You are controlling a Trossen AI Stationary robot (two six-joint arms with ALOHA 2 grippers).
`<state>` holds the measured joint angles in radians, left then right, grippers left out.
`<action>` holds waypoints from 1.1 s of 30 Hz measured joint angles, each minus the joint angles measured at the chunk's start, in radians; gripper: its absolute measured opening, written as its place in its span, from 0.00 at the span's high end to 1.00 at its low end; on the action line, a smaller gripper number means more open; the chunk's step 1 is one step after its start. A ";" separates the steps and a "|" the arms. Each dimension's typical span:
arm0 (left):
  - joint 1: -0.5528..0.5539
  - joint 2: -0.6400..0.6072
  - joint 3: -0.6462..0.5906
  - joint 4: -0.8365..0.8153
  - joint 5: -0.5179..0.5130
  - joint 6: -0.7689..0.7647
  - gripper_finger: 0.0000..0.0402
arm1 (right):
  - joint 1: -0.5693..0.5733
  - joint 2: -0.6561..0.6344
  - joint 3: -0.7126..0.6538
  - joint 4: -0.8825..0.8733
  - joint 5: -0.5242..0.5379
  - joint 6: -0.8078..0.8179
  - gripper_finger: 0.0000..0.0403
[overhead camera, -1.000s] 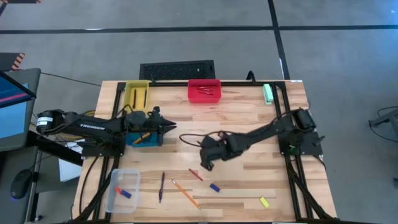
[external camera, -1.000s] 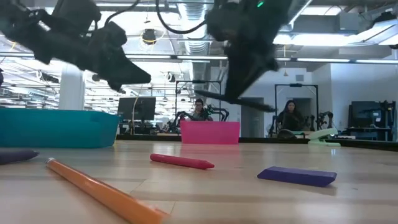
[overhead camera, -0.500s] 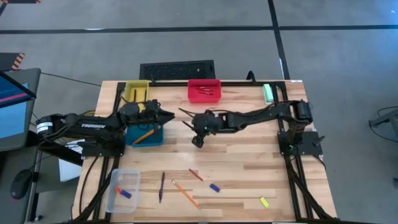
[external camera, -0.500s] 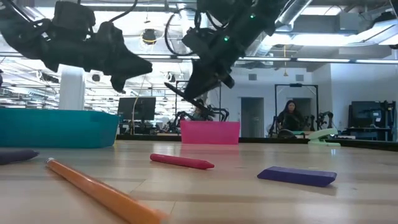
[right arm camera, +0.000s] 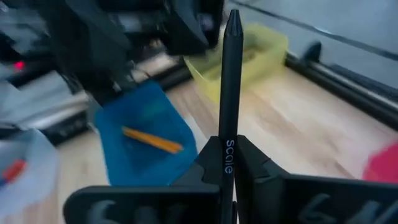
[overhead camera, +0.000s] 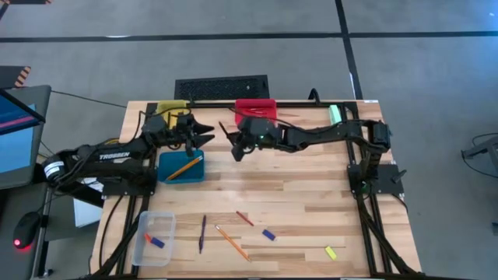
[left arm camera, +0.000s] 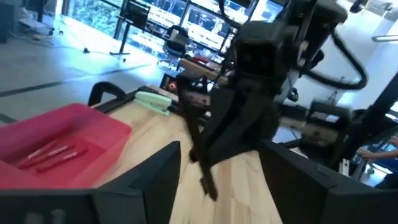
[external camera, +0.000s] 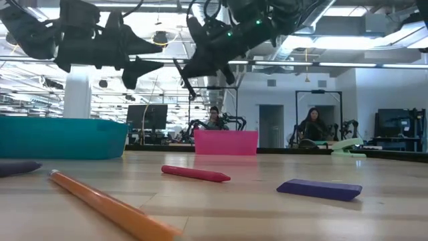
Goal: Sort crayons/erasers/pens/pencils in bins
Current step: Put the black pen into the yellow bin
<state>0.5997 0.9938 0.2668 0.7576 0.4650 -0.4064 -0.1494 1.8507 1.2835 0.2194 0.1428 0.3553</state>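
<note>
Right wrist view: pen (right arm camera: 231, 93) reads "scale" (white lettering).

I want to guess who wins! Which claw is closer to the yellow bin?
The left claw. It hangs open just beside the yellow bin, above the teal bin. The right claw, shut on a black pen, is farther off, in front of the red bin.

Left gripper (external camera: 148, 55) hanging high, fingers standing apart. Right gripper (external camera: 189, 73) beside it, gripping dark pen (external camera: 181, 77). Teal bin (external camera: 63, 137), pink bin (external camera: 225, 142) sitting behind; pencil (external camera: 110, 207), crayon (external camera: 195, 174), purple eraser (external camera: 319, 189) lying on table (external camera: 267, 214).
</note>
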 joint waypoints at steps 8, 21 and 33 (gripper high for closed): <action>0.011 0.000 0.000 0.049 0.026 -0.001 0.44 | 0.000 0.000 0.000 0.118 -0.042 -0.005 0.95; -0.066 0.007 0.000 0.158 0.031 0.002 0.44 | 0.060 0.000 0.000 0.198 -0.042 -0.074 0.95; -0.143 0.007 0.054 0.152 0.035 0.074 0.49 | 0.083 0.003 0.001 0.238 -0.042 -0.105 0.95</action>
<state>0.4572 1.0008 0.3208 0.9096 0.5002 -0.3324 -0.0664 1.8538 1.2842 0.4572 0.1009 0.2501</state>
